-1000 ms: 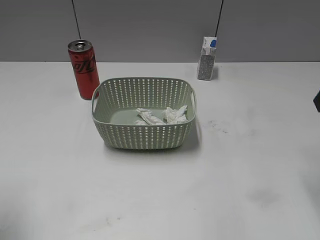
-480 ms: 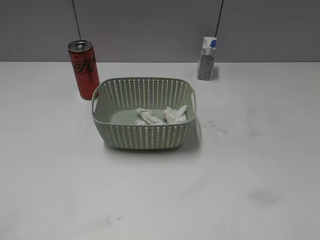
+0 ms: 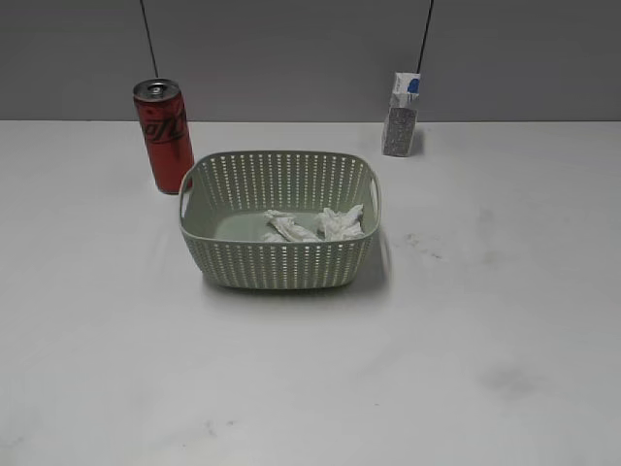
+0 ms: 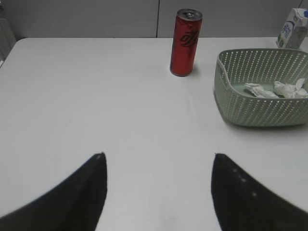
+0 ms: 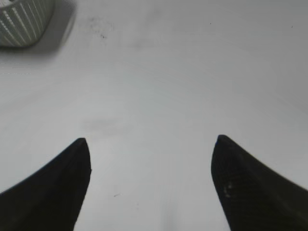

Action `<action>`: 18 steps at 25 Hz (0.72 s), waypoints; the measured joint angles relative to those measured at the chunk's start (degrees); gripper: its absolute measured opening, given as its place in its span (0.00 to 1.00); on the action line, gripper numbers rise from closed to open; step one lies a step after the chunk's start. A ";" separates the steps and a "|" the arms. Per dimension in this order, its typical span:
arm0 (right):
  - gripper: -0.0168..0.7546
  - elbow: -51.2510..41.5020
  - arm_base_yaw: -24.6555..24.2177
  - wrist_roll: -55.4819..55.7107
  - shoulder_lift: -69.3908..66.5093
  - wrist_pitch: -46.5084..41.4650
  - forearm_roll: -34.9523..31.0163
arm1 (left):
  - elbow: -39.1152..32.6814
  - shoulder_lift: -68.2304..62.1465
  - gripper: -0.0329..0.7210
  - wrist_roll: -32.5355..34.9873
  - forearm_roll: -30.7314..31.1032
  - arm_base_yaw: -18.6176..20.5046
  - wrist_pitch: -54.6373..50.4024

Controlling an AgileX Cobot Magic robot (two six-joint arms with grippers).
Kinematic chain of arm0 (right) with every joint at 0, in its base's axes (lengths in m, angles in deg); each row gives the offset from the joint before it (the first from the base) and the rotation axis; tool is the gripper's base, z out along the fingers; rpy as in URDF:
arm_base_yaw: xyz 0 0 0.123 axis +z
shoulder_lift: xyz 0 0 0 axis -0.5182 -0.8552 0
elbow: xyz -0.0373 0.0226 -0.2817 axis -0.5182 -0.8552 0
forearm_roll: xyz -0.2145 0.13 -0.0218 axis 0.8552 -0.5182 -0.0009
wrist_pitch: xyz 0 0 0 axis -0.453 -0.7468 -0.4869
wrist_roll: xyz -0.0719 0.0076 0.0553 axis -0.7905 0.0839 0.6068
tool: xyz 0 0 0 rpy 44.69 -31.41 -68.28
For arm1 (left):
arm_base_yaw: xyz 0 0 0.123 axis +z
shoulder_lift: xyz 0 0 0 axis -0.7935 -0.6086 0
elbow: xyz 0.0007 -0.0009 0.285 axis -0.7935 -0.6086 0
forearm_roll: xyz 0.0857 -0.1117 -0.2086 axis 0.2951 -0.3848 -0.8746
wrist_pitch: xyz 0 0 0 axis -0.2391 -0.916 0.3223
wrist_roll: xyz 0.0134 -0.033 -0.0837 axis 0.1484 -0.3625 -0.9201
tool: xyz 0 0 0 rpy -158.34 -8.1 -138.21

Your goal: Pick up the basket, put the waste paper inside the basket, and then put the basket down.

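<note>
The pale sage-green perforated plastic basket [image 3: 278, 219] stands flat on the white surface [image 3: 466, 369], with nothing gripping or touching it. Crumpled white tissue-paper wads, the waste paper [image 3: 315, 226], lie on its floor toward the right half; how many wads there are is hard to tell. No loose paper shows on the surface outside it. Judging from this, the paper is in and the basket is down, so the task looks finished or nearly so.

The left end effector [image 4: 159, 185] hovers well apart from the basket, its two dark fingers spread wide with bare surface between them. The right end effector [image 5: 151, 180] is likewise spread and empty, with only a corner of the basket at the top left of its view. Neither arm appears in the exterior view, which fits a pulled-back rest pose.

A red slim drinks can [image 3: 163, 135] stands upright just beside the basket's rear left corner. A white-and-grey upright carton with a blue mark [image 3: 402, 114] stands farther back on the right.
</note>
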 joint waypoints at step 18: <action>0.79 -0.97 0.00 -0.01 24.09 -7.01 2.41 | -0.36 0.22 0.70 0.00 -0.01 0.18 0.04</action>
